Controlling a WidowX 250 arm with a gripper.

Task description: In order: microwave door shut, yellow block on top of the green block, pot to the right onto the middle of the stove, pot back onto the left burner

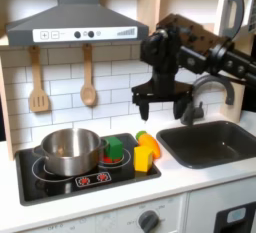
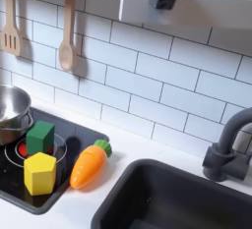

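Two blocks sat apart on the stove (image 1: 60, 189): yellow block (image 2: 40, 173) in front, green block (image 2: 39, 137) behind, beside the pot (image 1: 68, 149); the gripper (image 1: 162, 102) hung empty, jaws parted

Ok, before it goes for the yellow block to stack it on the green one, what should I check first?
1. Microwave door shut: cannot tell.
2. Yellow block upright, nothing on it: ok.
3. Green block top bare: ok.
4. Room around the yellow block: not ok, the carrot lies close beside it.
5. Gripper empty and open: ok.
6. Pot apart from the yellow block: ok.
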